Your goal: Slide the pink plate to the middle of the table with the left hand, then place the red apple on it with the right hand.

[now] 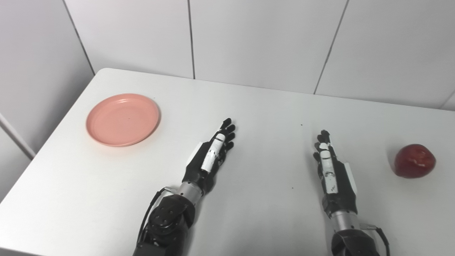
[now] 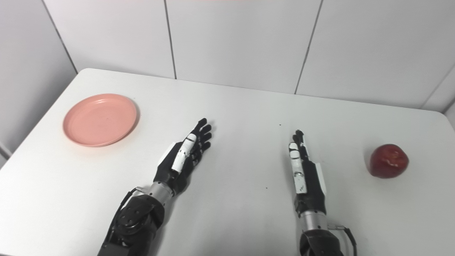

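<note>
My left hand [image 1: 209, 154] lies over the table's middle, fingers stretched out and spread, holding nothing. My right hand [image 1: 332, 169] rests beside it to the right, likewise extended and empty. The round, shallow pink plastic plate [image 1: 123, 119] sits well apart to the far left of my left hand. The glossy dark red apple [image 1: 414, 161] sits well to the right of my right hand, near the table's right side. The flat white table [image 1: 263, 106] stands against a wall of pale panels [image 1: 259, 39].
</note>
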Controlling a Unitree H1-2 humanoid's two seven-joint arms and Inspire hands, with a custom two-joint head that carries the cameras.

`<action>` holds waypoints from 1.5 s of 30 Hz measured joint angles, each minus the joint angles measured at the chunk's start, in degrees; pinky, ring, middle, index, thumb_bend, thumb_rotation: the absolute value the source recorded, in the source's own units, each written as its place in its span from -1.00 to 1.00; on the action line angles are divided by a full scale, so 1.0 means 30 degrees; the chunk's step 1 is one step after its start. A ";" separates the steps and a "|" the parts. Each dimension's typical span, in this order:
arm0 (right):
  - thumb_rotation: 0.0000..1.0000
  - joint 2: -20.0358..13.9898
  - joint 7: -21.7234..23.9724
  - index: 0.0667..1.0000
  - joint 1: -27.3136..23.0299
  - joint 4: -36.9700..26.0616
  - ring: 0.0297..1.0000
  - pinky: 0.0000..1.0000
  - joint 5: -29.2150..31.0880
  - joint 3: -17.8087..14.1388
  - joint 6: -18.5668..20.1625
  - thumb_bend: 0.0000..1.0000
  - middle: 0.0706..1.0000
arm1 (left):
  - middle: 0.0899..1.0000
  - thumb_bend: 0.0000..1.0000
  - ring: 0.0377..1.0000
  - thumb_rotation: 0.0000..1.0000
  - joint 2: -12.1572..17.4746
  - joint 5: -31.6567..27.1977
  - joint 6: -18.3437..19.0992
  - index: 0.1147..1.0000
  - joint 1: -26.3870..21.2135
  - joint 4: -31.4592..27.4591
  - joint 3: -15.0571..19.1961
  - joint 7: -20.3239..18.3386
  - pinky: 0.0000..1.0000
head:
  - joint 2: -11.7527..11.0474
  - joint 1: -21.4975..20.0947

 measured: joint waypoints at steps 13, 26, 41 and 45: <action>1.00 -0.0399 0.0858 1.00 0.0002 0.1233 1.00 1.00 0.1379 -0.0584 -0.1789 -0.63 1.00 | 1.00 -0.25 1.00 1.00 -0.0486 0.0180 -0.1369 1.00 -0.0037 0.1066 -0.0426 0.0142 1.00 | -0.0881 0.1031; 1.00 -0.0340 0.0904 1.00 0.0003 0.1247 1.00 1.00 0.1204 -0.0568 -0.1840 -0.68 1.00 | 1.00 -0.24 1.00 1.00 -0.0546 0.0106 -0.1447 1.00 -0.0272 0.1295 -0.0329 -0.0224 1.00 | -0.1233 0.1177; 1.00 -0.0379 0.1051 1.00 0.0008 0.1261 1.00 1.00 0.1486 -0.0614 -0.1842 -0.66 1.00 | 0.94 -0.18 0.92 1.00 0.0750 -0.0017 0.0350 0.90 -0.0991 -0.1003 0.0707 -0.0240 0.96 | -0.1438 0.1353; 1.00 -0.0373 0.1066 1.00 0.0006 0.1261 1.00 1.00 0.1628 -0.0611 -0.1842 -0.66 1.00 | 0.91 -0.17 0.88 1.00 0.0811 -0.0285 0.0776 0.87 -0.1443 -0.1775 0.0985 -0.0227 0.90 | -0.1468 0.1411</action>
